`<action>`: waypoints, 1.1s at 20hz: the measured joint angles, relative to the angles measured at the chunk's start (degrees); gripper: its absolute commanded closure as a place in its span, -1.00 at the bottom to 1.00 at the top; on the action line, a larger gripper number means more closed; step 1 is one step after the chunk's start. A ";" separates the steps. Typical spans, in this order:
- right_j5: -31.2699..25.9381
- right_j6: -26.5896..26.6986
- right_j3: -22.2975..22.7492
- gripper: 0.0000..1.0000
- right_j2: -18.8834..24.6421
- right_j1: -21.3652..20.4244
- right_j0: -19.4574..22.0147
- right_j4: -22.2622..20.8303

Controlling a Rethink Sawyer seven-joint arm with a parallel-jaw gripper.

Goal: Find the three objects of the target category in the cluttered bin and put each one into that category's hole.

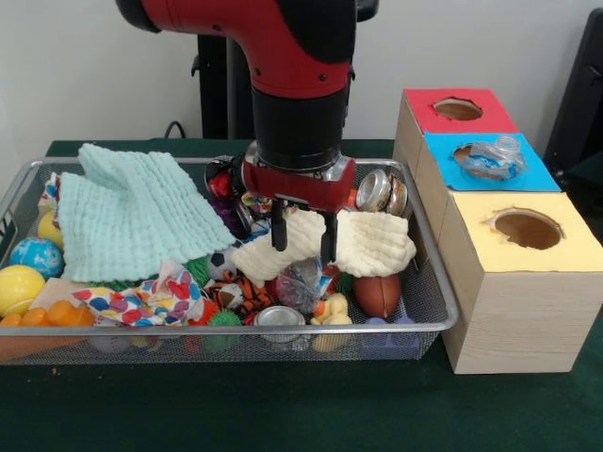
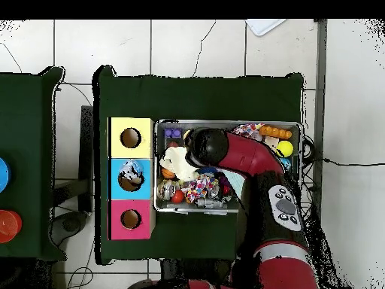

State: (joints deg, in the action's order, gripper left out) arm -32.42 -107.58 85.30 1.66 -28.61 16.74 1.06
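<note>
Green cloth covered the bench (image 1: 301,405), where a wire bin (image 1: 429,273) sat with 3 boxes at its 3 o'clock side: red hole (image 1: 458,108), blue hole (image 1: 476,158) plugged by a crushed plastic bottle (image 1: 495,155), yellow hole (image 1: 528,229). The end effector (image 1: 301,240) hung low at bin centre, its 2 dark fingers (image 1: 280,231) parted slightly and straddling a cream cloth (image 1: 372,240), nothing visibly lifted. Which category was wanted could not be told. Risk, in my judgement: the cloth could drag neighbouring toys or snag the rim, and the football (image 1: 379,294) and can (image 1: 382,188) crowded the 3 o'clock side. Open room lay only above.
</note>
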 measured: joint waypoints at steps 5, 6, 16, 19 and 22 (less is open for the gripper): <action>0.17 0.00 0.75 -1.00 2.66 0.51 1.56 -4.21; 0.27 0.00 0.76 -1.00 2.87 0.67 1.74 -4.78; 4.00 0.00 0.75 -1.00 4.48 4.24 3.25 -12.05; 4.57 0.00 0.75 -1.00 4.46 3.94 2.80 -12.89; 4.55 0.00 0.72 -1.00 4.42 2.92 1.60 -12.93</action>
State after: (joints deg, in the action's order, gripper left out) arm -27.87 -107.58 86.03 6.09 -25.69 18.34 -11.87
